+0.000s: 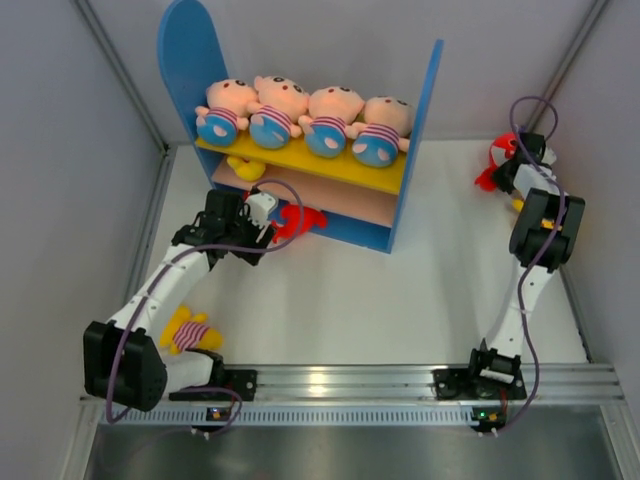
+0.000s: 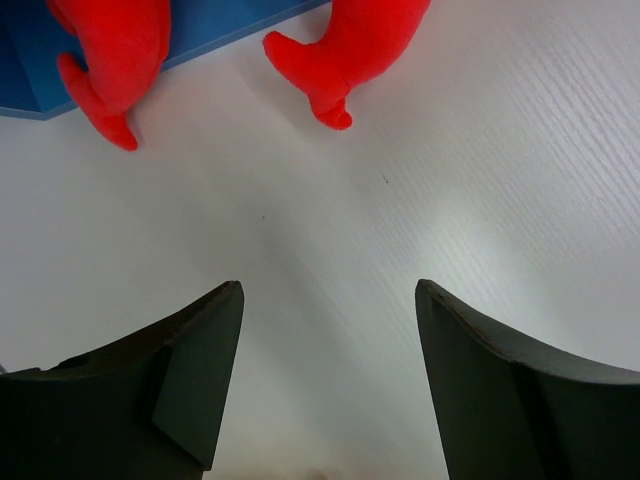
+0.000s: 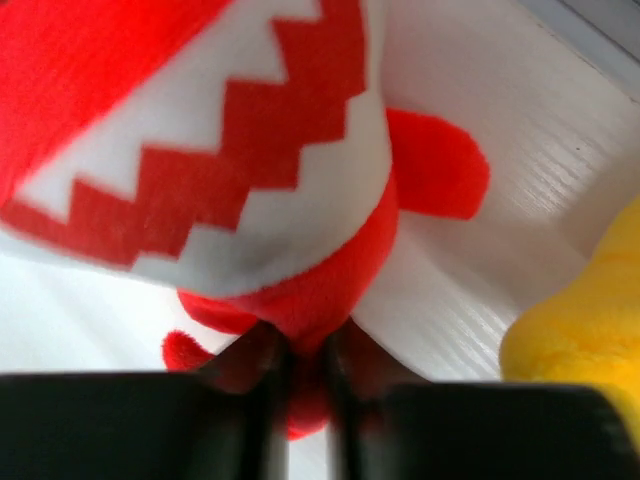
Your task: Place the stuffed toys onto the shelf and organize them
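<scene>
The shelf (image 1: 420, 130) stands at the back, with blue side panels. Several peach-headed baby dolls (image 1: 290, 115) lie in a row on its yellow upper board (image 1: 300, 160). A yellow toy (image 1: 245, 166) sits at the left of the pinkish lower board (image 1: 360, 200). A red shark (image 1: 298, 220) lies at the shelf's front base; its fins show in the left wrist view (image 2: 345, 50). My left gripper (image 2: 330, 290) is open and empty just short of it (image 1: 262, 215). My right gripper (image 3: 308, 350) is shut on a second red shark (image 3: 300, 290) at the far right (image 1: 500, 155).
A yellow striped-shirt toy (image 1: 190, 332) lies on the table beside the left arm's base. Another yellow plush (image 3: 590, 330) lies right beside the shark held at the right wall (image 1: 518, 205). The enclosure walls stand close on both sides.
</scene>
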Robot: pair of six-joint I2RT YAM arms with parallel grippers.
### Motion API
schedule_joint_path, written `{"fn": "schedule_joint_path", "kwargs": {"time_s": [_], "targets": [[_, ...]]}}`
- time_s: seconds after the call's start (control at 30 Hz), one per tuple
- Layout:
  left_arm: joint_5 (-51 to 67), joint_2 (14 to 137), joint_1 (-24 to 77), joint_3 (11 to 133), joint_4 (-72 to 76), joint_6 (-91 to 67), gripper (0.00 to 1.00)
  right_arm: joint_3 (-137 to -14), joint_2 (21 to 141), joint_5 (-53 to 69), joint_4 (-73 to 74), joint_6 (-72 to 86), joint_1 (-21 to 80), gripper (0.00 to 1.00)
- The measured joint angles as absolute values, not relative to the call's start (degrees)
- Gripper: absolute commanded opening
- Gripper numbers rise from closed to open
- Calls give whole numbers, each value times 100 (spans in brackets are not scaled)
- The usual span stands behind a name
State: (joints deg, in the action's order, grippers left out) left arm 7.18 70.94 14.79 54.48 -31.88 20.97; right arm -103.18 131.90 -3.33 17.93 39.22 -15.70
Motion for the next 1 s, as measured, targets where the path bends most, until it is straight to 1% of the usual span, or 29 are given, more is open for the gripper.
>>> {"fn": "schedule_joint_path", "kwargs": {"time_s": [0.03, 0.13, 0.23, 0.4, 0.53, 0.67, 0.73, 0.83, 1.0], "targets": [[718, 7107, 1474, 5450, -3199, 2097, 75, -10315, 13214, -340, 1782, 3931, -1568, 0], [720, 7122, 1472, 5450, -3227, 2095, 75, -10195, 13128, -429, 1645, 3865, -1553, 0], [698, 7166, 1470, 5450, -3238, 2095, 76, -9526, 12654, -598, 1525, 3638, -1498, 0], [521, 7126, 1461, 5430, -3304, 2117, 78, -7874, 10886, -996, 1822, 3148, -1216, 0], [207, 6753, 1393, 5207, -3341, 2211, 80, -7238, 9264, -1376, 2213, 2797, -709, 0], [-191, 6119, 1253, 4742, -3376, 2287, 80, -6980, 7773, -1835, 2630, 2550, 333, 0], [-338, 5730, 1168, 4425, -3454, 2333, 83, -6941, 7242, -1999, 2899, 2495, 1024, 0], [-530, 5164, 1087, 3962, -3535, 2405, 87, -6941, 6801, -2268, 3433, 2493, 1931, 0], [-707, 4224, 917, 3256, -3680, 2486, 89, -6943, 6576, -3317, 4613, 2832, 3376, 0]]}}
